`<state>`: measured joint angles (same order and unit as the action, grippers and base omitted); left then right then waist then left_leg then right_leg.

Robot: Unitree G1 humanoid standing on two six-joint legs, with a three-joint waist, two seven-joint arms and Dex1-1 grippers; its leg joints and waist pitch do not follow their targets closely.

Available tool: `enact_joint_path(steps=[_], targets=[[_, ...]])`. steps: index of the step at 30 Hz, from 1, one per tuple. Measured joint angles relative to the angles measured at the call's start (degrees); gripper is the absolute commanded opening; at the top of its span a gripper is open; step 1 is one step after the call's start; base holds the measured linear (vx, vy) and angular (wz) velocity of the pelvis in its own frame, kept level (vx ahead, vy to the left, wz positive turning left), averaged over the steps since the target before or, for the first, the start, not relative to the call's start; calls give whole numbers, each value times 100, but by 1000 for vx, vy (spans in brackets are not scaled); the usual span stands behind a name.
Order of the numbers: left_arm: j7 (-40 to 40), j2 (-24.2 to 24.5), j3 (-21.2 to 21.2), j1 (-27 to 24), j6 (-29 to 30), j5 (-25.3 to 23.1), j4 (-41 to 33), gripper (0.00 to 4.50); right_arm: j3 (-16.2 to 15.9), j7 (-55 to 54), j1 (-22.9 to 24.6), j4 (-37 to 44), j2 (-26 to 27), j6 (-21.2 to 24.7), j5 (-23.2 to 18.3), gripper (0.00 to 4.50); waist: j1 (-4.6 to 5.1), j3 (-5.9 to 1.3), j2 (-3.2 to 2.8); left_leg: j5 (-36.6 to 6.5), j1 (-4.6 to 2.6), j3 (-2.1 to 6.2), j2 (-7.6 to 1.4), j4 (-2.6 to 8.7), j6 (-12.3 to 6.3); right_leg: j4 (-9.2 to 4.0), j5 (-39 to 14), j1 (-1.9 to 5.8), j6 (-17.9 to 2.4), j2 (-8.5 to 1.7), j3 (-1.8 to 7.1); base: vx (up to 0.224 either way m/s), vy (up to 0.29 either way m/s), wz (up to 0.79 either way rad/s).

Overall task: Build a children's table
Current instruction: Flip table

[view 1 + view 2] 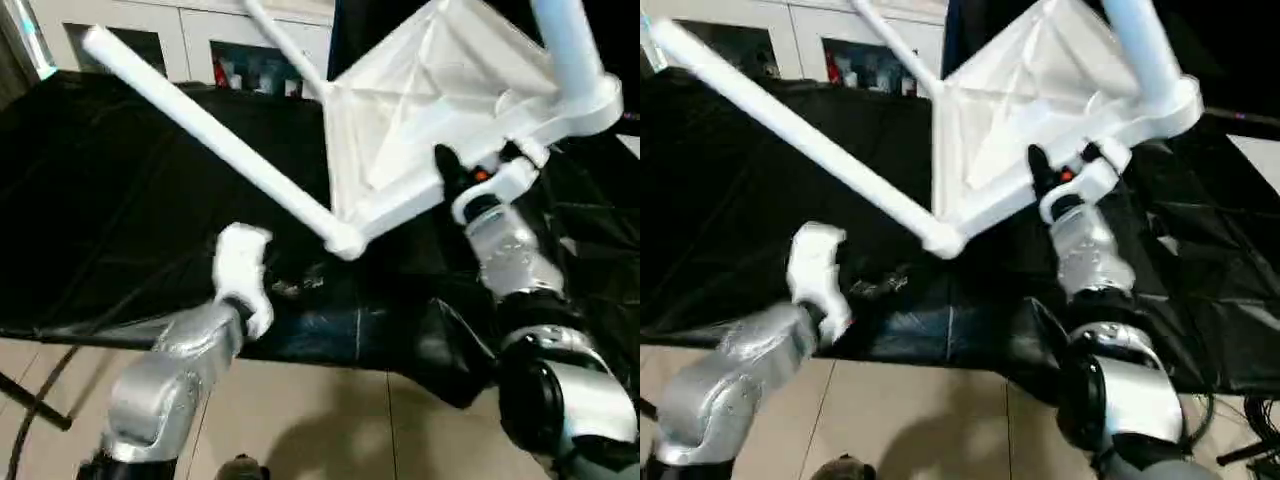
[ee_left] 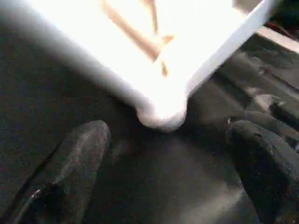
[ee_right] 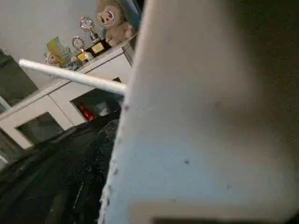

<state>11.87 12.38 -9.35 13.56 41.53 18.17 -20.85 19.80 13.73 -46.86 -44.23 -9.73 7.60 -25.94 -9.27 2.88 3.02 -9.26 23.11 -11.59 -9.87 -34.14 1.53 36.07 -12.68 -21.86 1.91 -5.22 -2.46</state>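
Note:
The children's table's white tabletop (image 1: 420, 110) stands tilted up on the black-draped work table, ribbed underside facing me. A long white leg (image 1: 200, 115) runs from its low corner socket (image 1: 345, 240) up to the far left. A second leg (image 1: 565, 45) rises from the right corner socket, and a third leg (image 1: 280, 40) shows behind. My right gripper (image 1: 455, 175) is shut on the tabletop's near rim beside the right socket. My left gripper (image 2: 168, 140) is open, its black fingers (image 2: 81, 154) spread wide just short of the low corner socket (image 2: 161, 112), apart from it.
The black cloth (image 1: 120, 200) covers the work table, whose front edge runs just before my arms. White cabinets (image 1: 200, 40) stand behind it, with a stuffed bear (image 3: 112, 21) and trophies on top. Beige floor tiles (image 1: 320, 420) lie below, with a cable (image 1: 30, 400) at the left.

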Motion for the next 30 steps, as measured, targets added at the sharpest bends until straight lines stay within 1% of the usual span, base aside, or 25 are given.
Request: enact_joint_path(steps=[1,4,5,7,12,15,18,21,24,26,29,30], targets=[[24,30,-40,74,-34,-47,-47,450,-34,-1,23,93,-13,54,32,210,6,0,1,0,-1,0,0,0,0,1,0,0,0,0,0,0,0,0],[140,205,-217,385,-195,-232,-209,450,-318,-16,201,615,-150,136,283,210,25,-4,-3,2,-4,0,0,0,4,4,0,3,0,0,0,0,0,0],[162,259,-262,457,-206,-293,-209,450,-381,-34,237,729,-207,181,337,210,21,-4,-3,3,-4,0,0,0,4,4,0,3,0,0,-1,0,0,0],[199,425,-333,698,-298,-499,-219,450,-605,-80,372,1124,-382,285,557,210,12,-4,-2,9,-4,2,0,0,15,6,1,6,1,0,-2,0,0,0],[298,698,-440,1207,-509,-903,-247,450,-964,-249,526,1745,-600,588,1045,208,-18,-4,-3,16,-3,3,0,-2,27,6,16,8,9,0,-1,0,0,0],[387,871,-491,1431,-593,-1085,-247,450,-1144,-417,578,1988,-696,769,1286,206,-29,-3,-3,18,-1,4,0,-2,31,7,25,8,10,-1,-1,0,0,0],[441,957,-563,1500,-662,-1222,-243,450,-1263,-580,660,2260,-737,933,1478,202,-27,-3,0,20,-1,4,0,-2,34,7,28,8,13,-1,0,0,0,0],[499,1044,-693,1606,-706,-1377,-236,450,-1352,-647,678,2377,-737,1027,1560,201,-6,-2,0,22,-1,4,0,-2,37,7,35,5,14,-1,0,0,0,0],[539,1272,-956,1674,-955,-1810,-128,450,-1480,-605,658,2393,-737,1010,1691,201,54,-3,-1,22,-2,5,0,-2,37,7,35,4,15,-1,0,0,0,0],[542,1320,-1029,1674,-1095,-1972,-7,450,-1588,-576,628,2371,-733,961,1765,201,96,-3,-1,22,-1,5,0,-2,38,7,37,3,14,-1,0,0,0,0],[550,1449,-1181,1883,-1501,-2314,195,450,-1656,-576,402,2006,-685,834,1879,201,125,-3,4,23,-2,6,-1,-3,39,8,47,-1,2,0,0,0,0,0],[546,1518,-1234,1986,-1672,-2486,232,450,-1673,-577,339,1880,-662,781,1890,257,130,-3,4,24,-4,6,-1,-3,40,10,50,-2,0,0,0,0,0,0]])
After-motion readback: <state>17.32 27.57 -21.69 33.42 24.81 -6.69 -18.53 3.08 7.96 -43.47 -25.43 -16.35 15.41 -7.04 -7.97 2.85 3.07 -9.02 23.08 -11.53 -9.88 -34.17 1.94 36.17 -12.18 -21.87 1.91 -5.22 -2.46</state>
